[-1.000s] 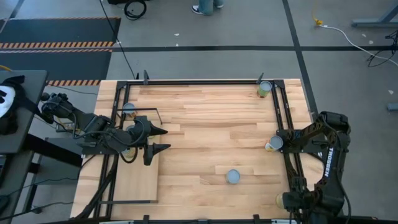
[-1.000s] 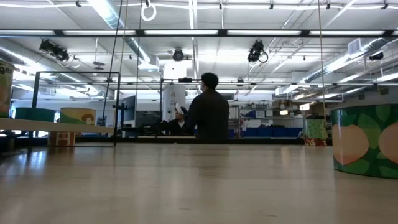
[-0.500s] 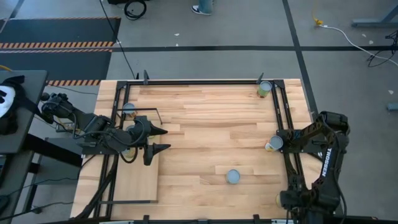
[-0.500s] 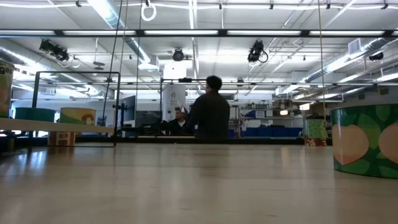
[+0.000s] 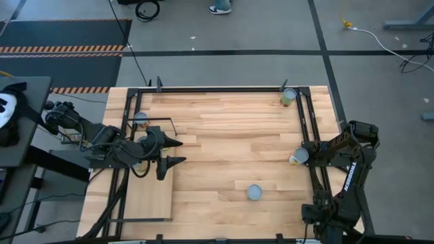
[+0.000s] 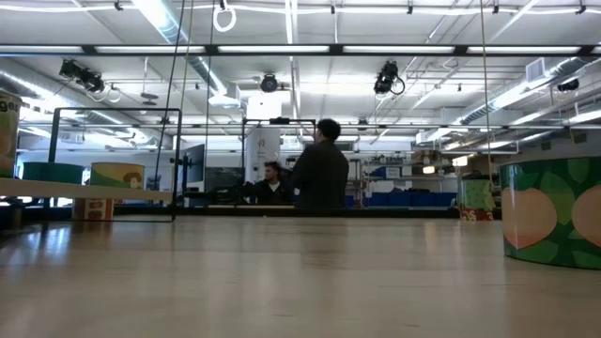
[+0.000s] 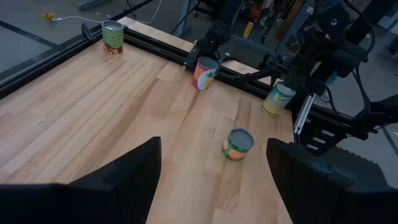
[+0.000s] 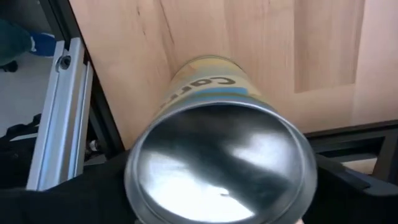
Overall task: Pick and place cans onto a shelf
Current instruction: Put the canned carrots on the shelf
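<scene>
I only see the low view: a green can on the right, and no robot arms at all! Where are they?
Observer: The left gripper hangs over the left side of the table, jaws open with nothing between them.
Operator: And the other one?
Observer: The right gripper is low at the table's bottom right corner in the high view, with a silver-topped can right in front of it.
Operator: Any cans in the middle?
Observer: One blue-topped can stands alone on the open wood.
</scene>
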Robot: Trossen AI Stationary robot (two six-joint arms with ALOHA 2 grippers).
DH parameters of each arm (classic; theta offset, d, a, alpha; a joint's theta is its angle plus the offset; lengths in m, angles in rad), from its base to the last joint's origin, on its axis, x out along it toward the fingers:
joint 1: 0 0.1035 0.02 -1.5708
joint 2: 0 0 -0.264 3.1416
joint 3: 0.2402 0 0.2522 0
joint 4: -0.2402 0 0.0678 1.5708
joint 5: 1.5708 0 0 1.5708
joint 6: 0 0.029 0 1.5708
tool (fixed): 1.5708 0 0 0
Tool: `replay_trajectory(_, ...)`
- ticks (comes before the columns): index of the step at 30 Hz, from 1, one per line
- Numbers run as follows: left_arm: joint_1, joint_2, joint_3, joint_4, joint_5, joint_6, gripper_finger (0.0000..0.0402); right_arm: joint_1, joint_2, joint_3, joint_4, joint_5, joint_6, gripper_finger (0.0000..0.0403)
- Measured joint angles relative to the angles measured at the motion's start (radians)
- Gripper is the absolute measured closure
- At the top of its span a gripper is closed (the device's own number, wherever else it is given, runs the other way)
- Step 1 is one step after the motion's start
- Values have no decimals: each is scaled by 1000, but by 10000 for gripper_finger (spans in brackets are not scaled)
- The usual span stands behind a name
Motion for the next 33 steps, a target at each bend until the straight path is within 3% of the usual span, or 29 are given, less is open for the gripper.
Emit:
replay_trajectory(3, 0, 0, 0, 0, 0, 0, 108, -19, 0, 4, -4, -9, -23, 97)
replay_trajectory(11, 0, 0, 0, 0, 0, 0, 108, -191, -1, 123, -102, -34, -155, 97)
replay_trajectory(25, 6, 0, 1, 66, 1, -5, 108, -785, 3, 512, -269, 229, -365, 94)
replay_trajectory(33, 6, 0, 1, 83, 2, 102, 108, -1034, 12, 575, -204, 367, -504, 93)
